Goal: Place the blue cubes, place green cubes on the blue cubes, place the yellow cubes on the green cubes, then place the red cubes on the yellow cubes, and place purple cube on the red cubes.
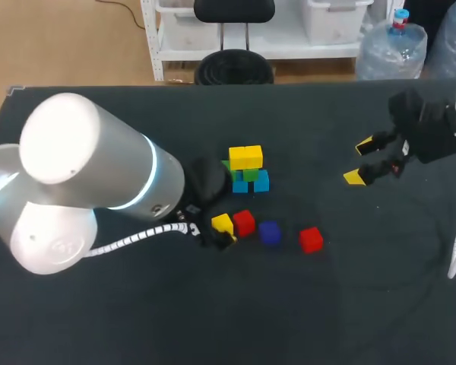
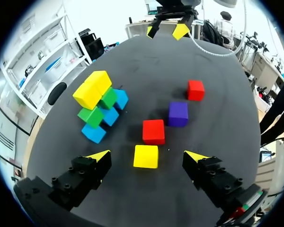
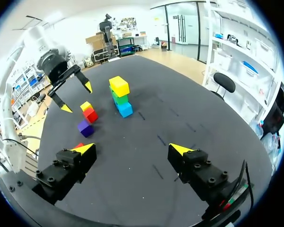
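- Overhead, not much to be seen of the left gripper (image 1: 213,228), tucked under the bulky left arm (image 1: 83,182). Shown in full only from its own wrist, and from the right wrist across the worktop (image 1: 213,319).
- From the left wrist, the clearest look at the stack (image 2: 100,106): yellow cubes (image 2: 92,89) on green cubes (image 2: 91,116) on blue cubes (image 2: 93,133). Set ahead of the fingers and off to one side, with the tiers slightly askew.
- From the right wrist, one of the red cubes half hidden behind a finger of that gripper. Fully in sight in the other two views.
- Counted: two yellow on top of the stack, plus one loose yellow cube (image 2: 146,156).
- Two green in the middle tier.
- At least two blue at the base, the exact number hard to tell.
- Two red cubes (image 2: 154,131) and one purple cube (image 2: 178,114), all lying singly on the worktop.
- Lying in a loose line leading away from the left gripper: yellow, red just beyond it, then purple, then the second red farthest out.
- Left gripper: fingers spread wide, with the loose yellow cube between the tips and a clear gap on each side. No grip on it.
- Right gripper (image 3: 132,149): fingers likewise spread wide, with only bare worktop between the tips. Off at the right side of the worktop, well apart from the stack and the loose cubes.
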